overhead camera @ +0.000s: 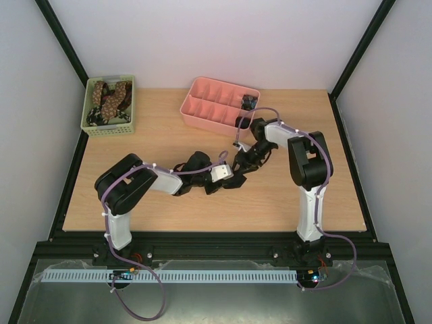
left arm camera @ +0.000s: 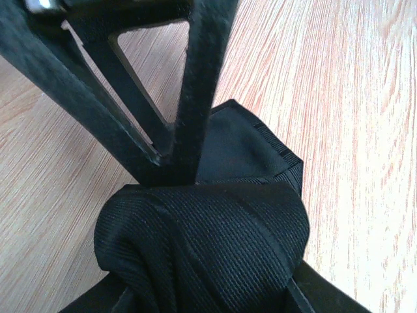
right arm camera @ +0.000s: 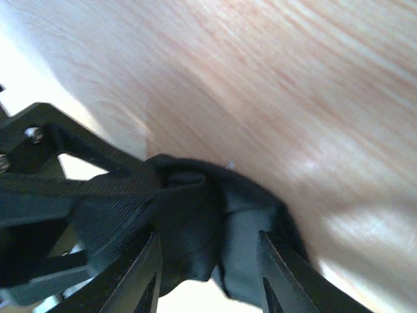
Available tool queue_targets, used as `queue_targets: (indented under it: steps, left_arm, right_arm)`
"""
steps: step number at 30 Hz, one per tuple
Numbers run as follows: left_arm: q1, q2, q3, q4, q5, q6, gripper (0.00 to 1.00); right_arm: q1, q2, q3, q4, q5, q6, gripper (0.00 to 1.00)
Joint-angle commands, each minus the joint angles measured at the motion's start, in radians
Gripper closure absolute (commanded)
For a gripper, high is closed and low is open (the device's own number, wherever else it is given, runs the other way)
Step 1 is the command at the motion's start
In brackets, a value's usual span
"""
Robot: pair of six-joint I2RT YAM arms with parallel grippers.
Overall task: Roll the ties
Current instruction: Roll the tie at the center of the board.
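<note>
The left claw (left arm camera: pixel 205 297) is closed on the black tie (left arm camera: pixel 215 241): the bunched, ribbed cloth fills the gap between its two fingers and bulges out above them. The right claw (right arm camera: pixel 208 274) meets it head-on from the far side, its fingers standing apart with folds of the same tie between them (whether they press the cloth I cannot tell). The tie sits low over the worktop (left arm camera: pixel 352 98), a flat folded end of it lying on the wood just behind the bundle. In the overhead view both claws come together near the middle of the worktop. Behind them stands a pink tray (overhead camera: pixel 202 108) with a small dark bundle (overhead camera: pixel 248 102) in a right-end compartment. At the far left corner a green basket (overhead camera: pixel 108 128) holds brown spotted ties (overhead camera: pixel 111 98).
</note>
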Motion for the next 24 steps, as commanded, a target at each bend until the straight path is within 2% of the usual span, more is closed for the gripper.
queue_targets:
  steps: [1, 4, 9, 11, 15, 17, 21, 24]
  left_arm:
    - [-0.011, 0.024, -0.021, -0.168, -0.06, 0.055, 0.72]
    - [-0.012, 0.031, -0.013, -0.179, -0.061, 0.058, 0.71]
    - [-0.012, 0.036, 0.002, -0.195, -0.063, 0.058, 0.7]
    - [-0.012, 0.034, 0.003, -0.196, -0.06, 0.057, 0.69]
    - [-0.011, 0.025, 0.006, -0.202, -0.059, 0.051, 0.67]
    - [-0.007, 0.013, 0.015, -0.208, -0.045, 0.044, 0.61]
    - [0.0, -0.033, 0.038, -0.204, 0.039, 0.022, 0.4]
    - [-0.002, -0.046, 0.071, -0.199, 0.114, 0.005, 0.33]
  right_arm:
    - [-0.009, -0.057, 0.018, -0.145, -0.159, -0.006, 0.56]
    - [0.01, -0.061, 0.002, -0.139, -0.21, 0.028, 0.55]
    - [0.021, -0.049, -0.051, -0.057, -0.162, 0.077, 0.58]
    - [0.021, -0.034, -0.058, -0.025, -0.121, 0.085, 0.65]
    - [0.02, -0.011, -0.074, -0.016, -0.043, 0.069, 0.9]
    - [0.015, -0.018, -0.104, 0.0, -0.002, 0.063, 0.98]
    - [-0.007, -0.025, -0.168, 0.041, 0.086, 0.049, 0.98]
    - [-0.026, -0.018, -0.193, 0.057, 0.135, 0.037, 0.99]
